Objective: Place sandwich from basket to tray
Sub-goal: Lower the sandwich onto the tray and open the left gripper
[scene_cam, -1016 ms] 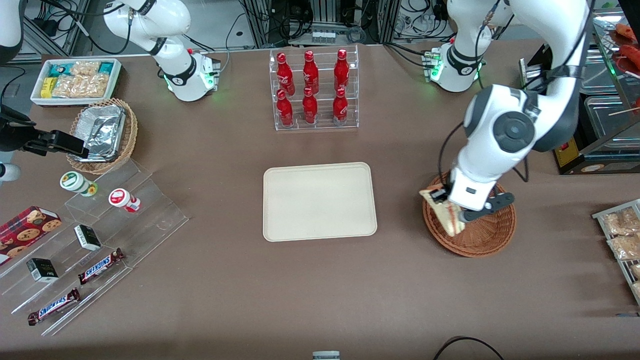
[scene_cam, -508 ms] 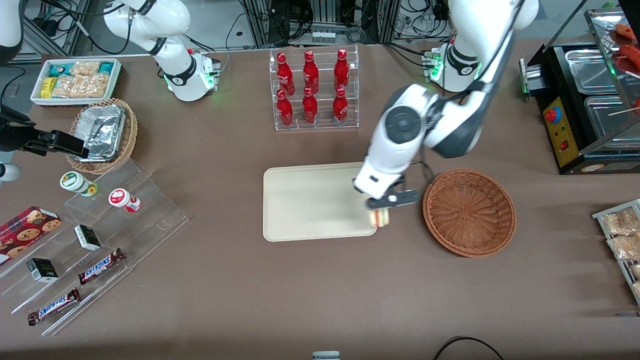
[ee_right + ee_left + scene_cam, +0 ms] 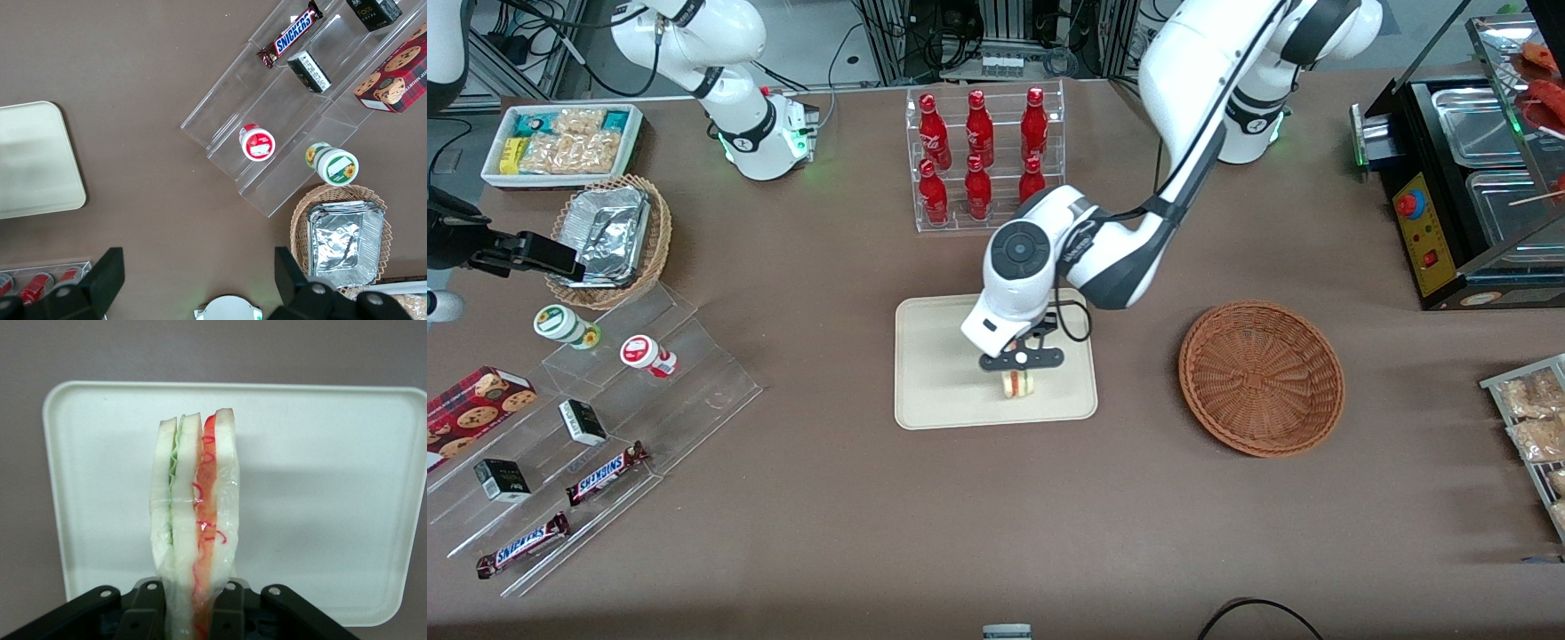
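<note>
The left arm's jaws point(image 3: 1020, 372) hang over the cream-beige tray point(image 3: 934, 356), closed on the sandwich point(image 3: 1017, 384) — a pale bread wedge gripped at one end, its cut edge pointing away from the jaws toward the tray. In the wrist view the sandwich point(image 3: 195, 520) stands on edge between the two dark fingers point(image 3: 148, 613) (green and red filling layers showing), with the tray point(image 3: 333, 487) spread beneath it. The reddish-brown wicker basket point(image 3: 1261, 378) sits on the table point(image 3: 996, 533), well apart from the jaws, toward the working arm's end.
</note>
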Robot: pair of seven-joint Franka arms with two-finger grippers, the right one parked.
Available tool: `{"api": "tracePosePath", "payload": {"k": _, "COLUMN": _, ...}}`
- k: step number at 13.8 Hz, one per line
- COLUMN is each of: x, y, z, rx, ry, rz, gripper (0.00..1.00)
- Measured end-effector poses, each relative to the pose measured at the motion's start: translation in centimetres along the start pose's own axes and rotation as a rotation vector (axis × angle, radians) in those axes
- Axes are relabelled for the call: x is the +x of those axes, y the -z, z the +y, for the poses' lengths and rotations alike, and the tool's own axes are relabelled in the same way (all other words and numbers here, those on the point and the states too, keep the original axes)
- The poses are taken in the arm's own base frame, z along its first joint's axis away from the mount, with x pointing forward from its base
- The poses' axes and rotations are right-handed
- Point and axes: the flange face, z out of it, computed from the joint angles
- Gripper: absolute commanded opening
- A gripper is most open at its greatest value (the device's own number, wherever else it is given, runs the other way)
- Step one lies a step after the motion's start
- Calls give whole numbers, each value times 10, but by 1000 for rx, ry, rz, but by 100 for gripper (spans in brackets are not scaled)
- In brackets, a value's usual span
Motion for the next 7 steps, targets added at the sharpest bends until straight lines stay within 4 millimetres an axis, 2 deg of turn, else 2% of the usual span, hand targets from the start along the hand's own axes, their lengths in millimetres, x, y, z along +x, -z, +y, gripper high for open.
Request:
{"api": "tracePosePath", "payload": {"k": 4, "x": -14, "y": -38, "z": 16, "rx": 15, "ry": -39, "rz": 2, "gripper": 0}}
{"api": "tracePosePath", "payload": {"k": 7, "x": -21, "y": -57, "z": 20, "rx": 38, "ry": -58, "rz": -4, "gripper": 0}}
